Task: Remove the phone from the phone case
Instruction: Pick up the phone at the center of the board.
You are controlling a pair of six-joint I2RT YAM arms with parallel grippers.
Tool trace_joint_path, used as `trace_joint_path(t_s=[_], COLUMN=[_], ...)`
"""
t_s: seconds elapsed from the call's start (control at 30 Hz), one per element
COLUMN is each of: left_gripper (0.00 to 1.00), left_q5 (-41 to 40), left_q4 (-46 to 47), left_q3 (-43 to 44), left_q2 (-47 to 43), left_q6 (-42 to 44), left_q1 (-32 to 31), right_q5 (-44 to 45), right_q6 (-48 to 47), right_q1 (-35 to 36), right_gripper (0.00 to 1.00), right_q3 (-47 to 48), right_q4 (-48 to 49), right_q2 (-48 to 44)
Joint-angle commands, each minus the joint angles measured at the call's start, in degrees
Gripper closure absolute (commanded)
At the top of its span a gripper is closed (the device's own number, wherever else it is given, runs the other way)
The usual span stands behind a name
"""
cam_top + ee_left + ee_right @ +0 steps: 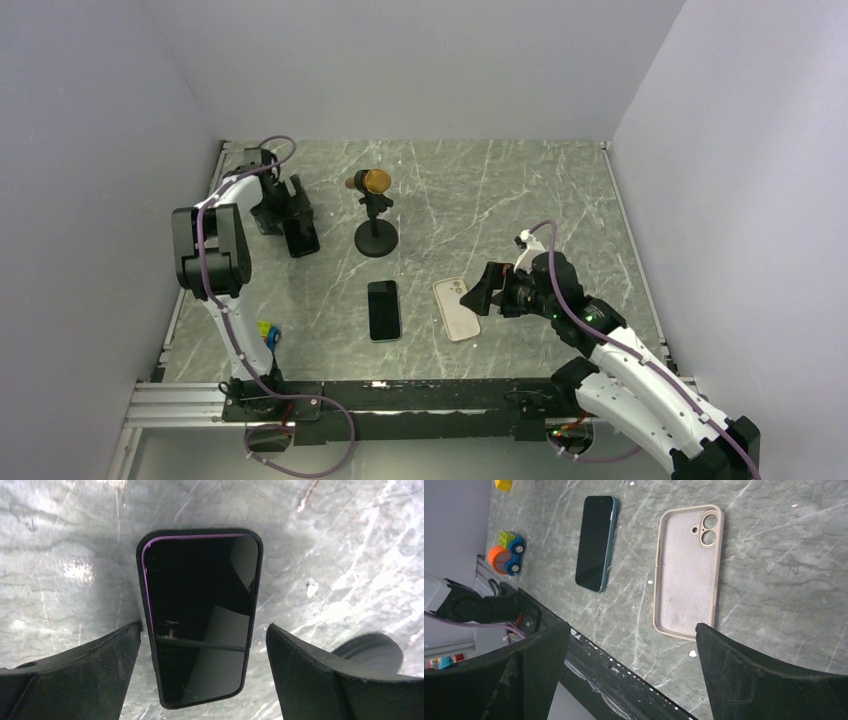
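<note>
Phone [200, 615] lies under the open left end effector [203, 630].

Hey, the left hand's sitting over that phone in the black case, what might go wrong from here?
1. The cased phone lies flat on the table between the fingers of the open left hand, so a pinch may slide it rather than grip it.
2. The microphone stand stands close beside that hand; a sideways swing might knock it over.
</note>
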Motion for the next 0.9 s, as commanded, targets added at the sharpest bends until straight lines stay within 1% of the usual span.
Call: trace_joint_path(t_s=[0.0, 0.1, 0.13, 0.27, 0.33, 0.37, 0.43, 0.5, 0.57, 0.7, 0.77, 0.83, 0.87], left_gripper=[0.01, 0.01, 0.01, 0.01, 0.01, 0.03, 0.10, 0.12, 0.13, 0.22, 0.30, 0.35, 0.44], left_q5=[-8.33, -12.33, -13.06, -14.20, -14.47, -14.38, -14.42, -14.69, -14.57, -12.99, -12.58, -12.36, -12.03], left_q4=[-6.83, -12.61, -13.18, -13.85, -15.88, -17.88, -21.14, -22.36, -23.00, -22.58, -24.42, -23.94, -23.06], left_q3=[5.86, 11.13, 12.01, 11.98, 13.70, 15.18, 18.41, 19.95, 20.28, 19.47, 21.12, 20.70, 19.65], left_q2=[4.86, 7.98, 8.61, 8.78, 9.72, 10.74, 12.59, 13.34, 13.64, 13.53, 14.34, 14.14, 13.51], left_q6=[-0.27, 0.26, 0.51, -0.36, -1.19, -1.65, -1.51, -0.92, -0.94, -0.83, -0.38, 0.18, 0.42], left_q1=[-2.32, -4.50, -5.14, -5.86, -5.86, -5.86, -5.95, -6.20, -6.21, -6.22, -6.17, -6.17, -6.17], right_q5=[0.40, 0.74, 0.79, 1.05, 1.31, 1.40, 1.68, 1.65, 1.56, 1.98, 2.11, 2.22, 2.35], right_q6=[-0.04, 0.01, 0.04, 0.09, 0.09, 0.05, 0.05, 0.17, 0.22, 0.55, 0.73, 0.84, 0.84], right_q1=[0.16, 0.17, 0.14, 0.11, 0.13, 0.16, 0.17, 0.18, 0.16, 0.18, 0.18, 0.18, 0.17], right_gripper=[0.00, 0.00, 0.00, 0.00, 0.00, 0.00, 0.00, 0.00, 0.00, 0.00, 0.00, 0.00, 0.00], right_q3=[1.73, 1.75, 1.77, 2.12, 2.30, 2.47, 2.74, 2.97, 3.45, 4.01, 4.12, 4.46, 4.67], right_q4=[0.61, 0.19, 0.07, -0.68, -0.97, -1.17, -1.43, -1.41, -1.62, -1.81, -1.76, -2.14, -2.46], right_q2=[-1.25, -2.13, -2.23, -2.77, -3.08, -3.24, -3.37, -3.59, -3.70, -4.50, -4.87, -4.98, -4.97])
